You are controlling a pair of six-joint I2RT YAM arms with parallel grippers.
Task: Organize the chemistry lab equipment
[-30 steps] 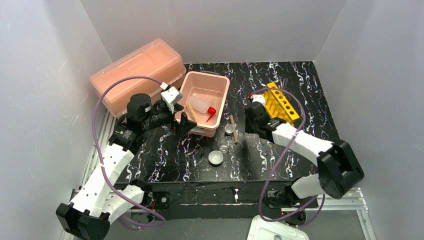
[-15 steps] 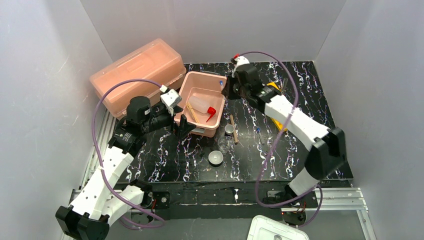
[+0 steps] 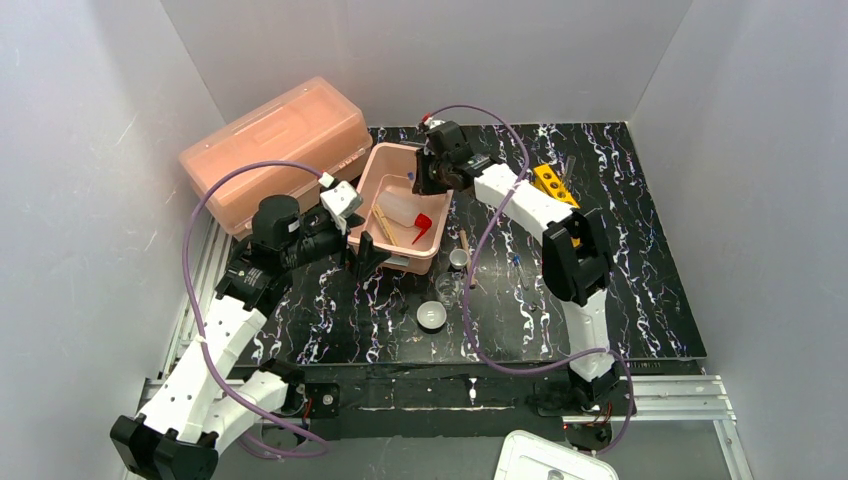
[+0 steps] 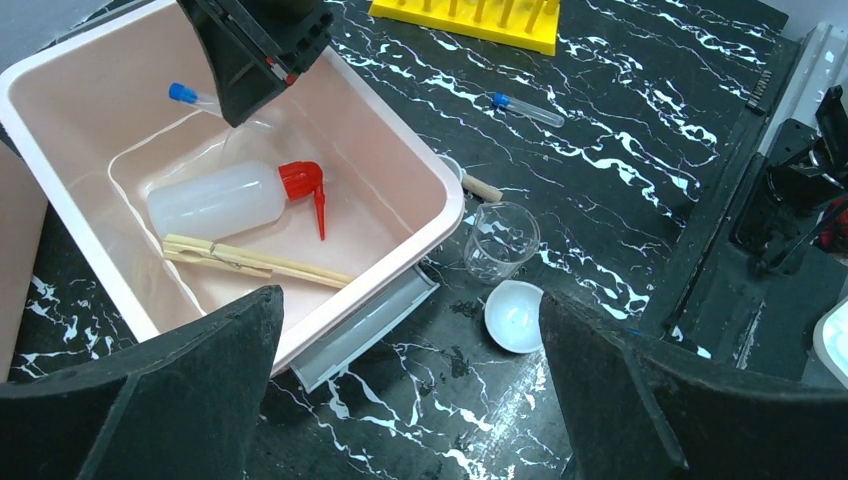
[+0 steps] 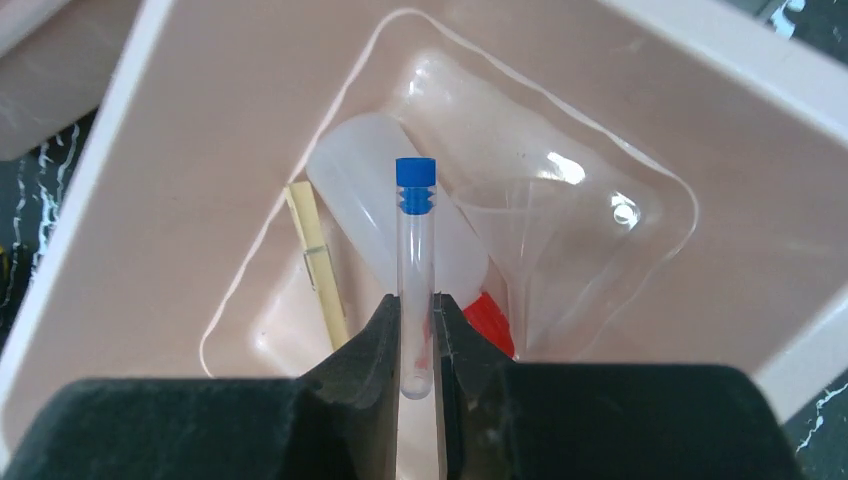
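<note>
The right gripper (image 5: 417, 310) is hanging over the far end of the pink tub (image 5: 180, 170). Its fingers are nearly together, pinching a thin tube (image 5: 416, 240) by its rounded end, blue cap pointing away. Meanwhile the left gripper (image 4: 408, 300) is spread wide at the tub's near corner with nothing in it.

Lying in the tub are the squeeze bottle (image 4: 215, 200), a wooden clamp (image 4: 250, 262) right beside it, and a clear funnel (image 5: 540, 230) you only really make out from the right wrist cam. From above, the right arm covers that corner and part of the yellow rack (image 3: 547, 181).

The left wrist cam catches the stuff on the table: a beaker (image 4: 500, 240), white dish (image 4: 515, 315), loose stick (image 4: 482, 187) and second tube (image 4: 528, 108). The big lidded box (image 3: 275, 145) sits just left of the tub.
</note>
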